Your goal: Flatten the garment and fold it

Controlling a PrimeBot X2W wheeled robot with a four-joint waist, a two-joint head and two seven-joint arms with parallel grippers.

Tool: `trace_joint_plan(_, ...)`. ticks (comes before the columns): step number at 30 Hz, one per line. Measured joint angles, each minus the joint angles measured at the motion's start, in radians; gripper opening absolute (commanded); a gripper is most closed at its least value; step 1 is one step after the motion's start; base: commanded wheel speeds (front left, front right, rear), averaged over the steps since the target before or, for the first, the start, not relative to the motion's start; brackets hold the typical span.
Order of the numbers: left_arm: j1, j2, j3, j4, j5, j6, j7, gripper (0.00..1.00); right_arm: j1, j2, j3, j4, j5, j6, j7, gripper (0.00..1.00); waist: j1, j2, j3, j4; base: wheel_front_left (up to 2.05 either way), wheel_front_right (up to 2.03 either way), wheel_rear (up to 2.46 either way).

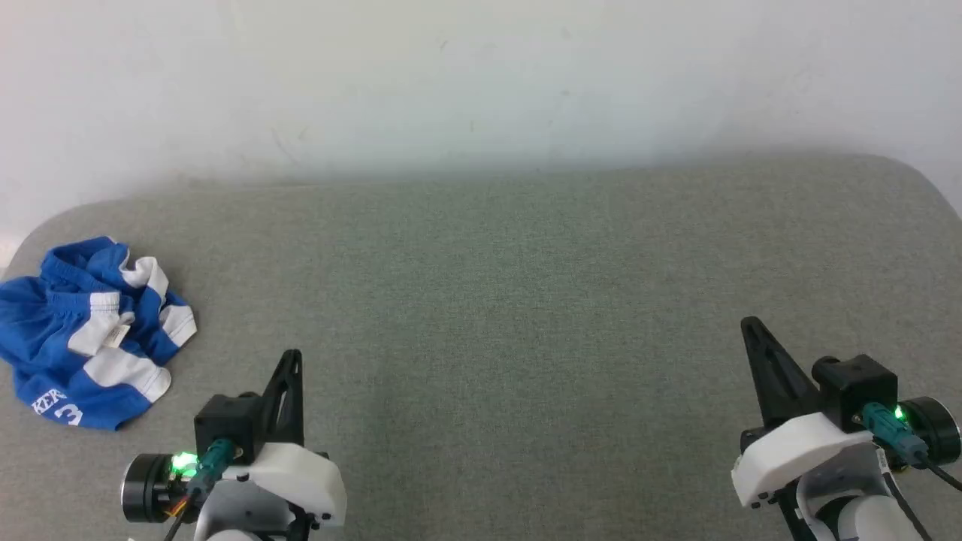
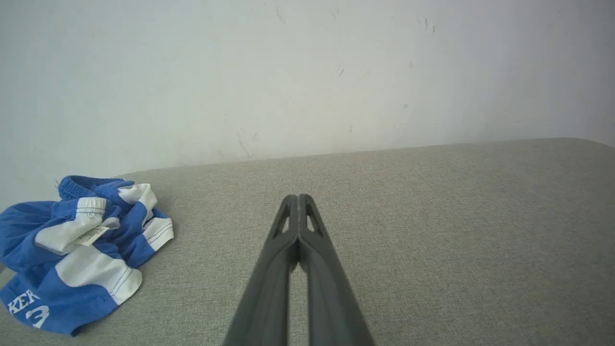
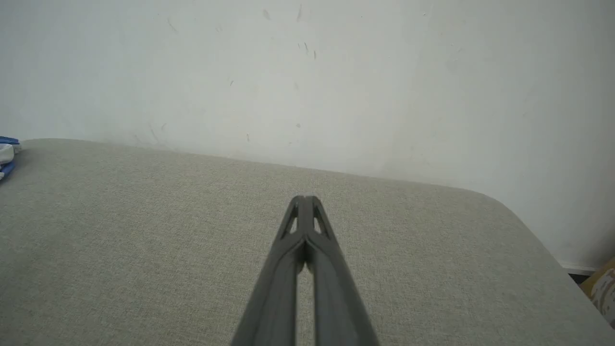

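Observation:
The garment [image 1: 83,338], royal-blue shorts with white bands and white lettering ending in a "3", lies crumpled at the far left of the grey padded surface [image 1: 481,300]. A small white label shows on top of the heap. In the left wrist view the garment [image 2: 72,250] sits at the lower left, well left of my fingertips. My left gripper [image 1: 293,357] is shut and holds nothing, a short way to the right of the garment; it shows as the left gripper [image 2: 298,198] with tips pressed together. My right gripper [image 1: 748,324] is shut and holds nothing, far to the right over bare fabric, shown as the right gripper [image 3: 305,198].
A pale wall [image 1: 481,83] runs along the back of the grey surface. The surface has rounded corners at the far left and the far right corner [image 3: 499,202]. A sliver of the garment [image 3: 6,154] shows at the left edge of the right wrist view.

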Motion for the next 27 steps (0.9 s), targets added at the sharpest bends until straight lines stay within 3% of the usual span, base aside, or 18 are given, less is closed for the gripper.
trace_joint_plan(17,0.000,0.000,0.000,0.000,0.000,0.000,0.000,0.00,0.000,0.000,0.000,0.000,0.000,0.000,0.000,0.00,0.0000,0.0000,0.000,0.000,0.00,0.00,0.00)
trace_joint_plan(18,0.000,0.001,-0.001,0.001,0.000,0.000,0.000,1.00,0.000,-0.001,0.000,0.001,0.000,0.000,0.000,1.00,0.0000,0.0000,0.000,0.000,0.00,0.00,0.00)
trace_joint_plan(27,0.001,0.001,-0.006,0.002,0.000,0.011,-0.010,1.00,0.000,-0.001,-0.009,0.002,0.003,0.000,-0.007,1.00,0.0000,0.0000,0.002,0.000,0.00,0.00,0.00)
